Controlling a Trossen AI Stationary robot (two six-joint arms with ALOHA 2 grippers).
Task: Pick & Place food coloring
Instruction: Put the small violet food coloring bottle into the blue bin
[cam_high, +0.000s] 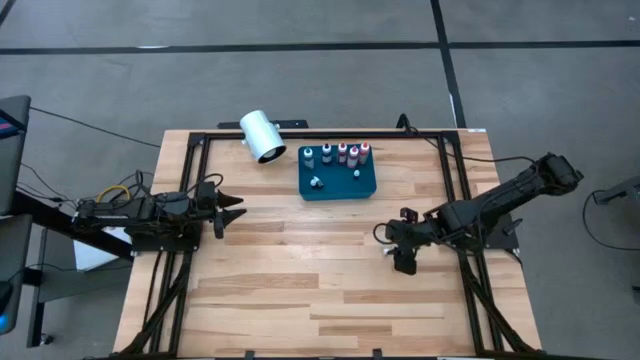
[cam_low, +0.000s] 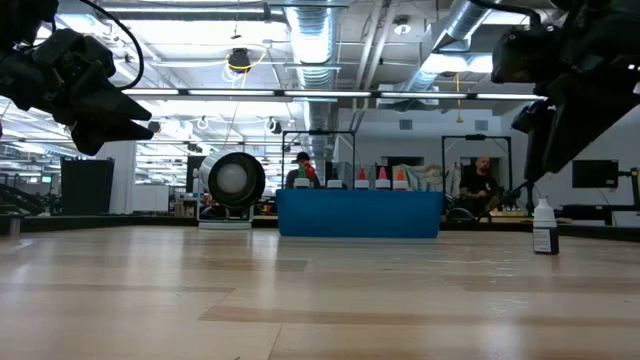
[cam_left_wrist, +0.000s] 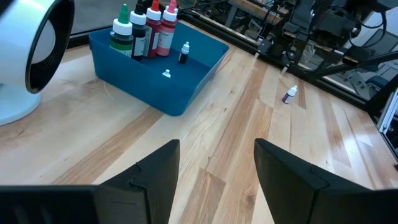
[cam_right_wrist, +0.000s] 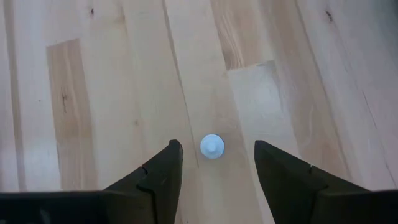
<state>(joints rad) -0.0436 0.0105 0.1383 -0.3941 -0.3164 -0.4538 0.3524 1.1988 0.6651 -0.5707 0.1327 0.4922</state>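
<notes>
R gripper (cam_right_wrist: 214, 168) fingers apart, straddling upright white-capped bottle (cam_right_wrist: 212, 146) w/o touching; L gripper (cam_left_wrist: 216, 165) fingers apart, empty

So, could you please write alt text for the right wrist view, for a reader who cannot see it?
The right pincer points straight down at a small white-capped bottle standing on the wooden table, seen from above. Its two dark fingers are open on either side of the cap, not touching it.
</notes>
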